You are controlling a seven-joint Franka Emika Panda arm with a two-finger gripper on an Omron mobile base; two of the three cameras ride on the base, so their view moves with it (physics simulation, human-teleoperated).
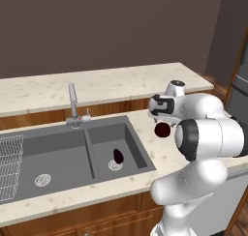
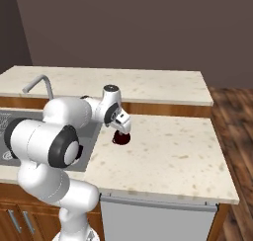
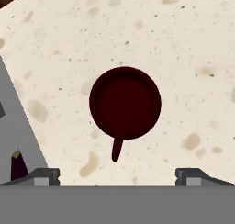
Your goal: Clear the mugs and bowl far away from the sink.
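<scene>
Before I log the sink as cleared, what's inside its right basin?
An eggplant lies by the round drain in the sink.

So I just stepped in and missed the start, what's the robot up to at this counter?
The white arm's pincer hangs open directly above a dark maroon handled mug standing upright on the speckled cream countertop, just to the right of the dark grey double-basin sink. It holds nothing. A dark purple eggplant sits in the sink's right basin near the drain.
</scene>
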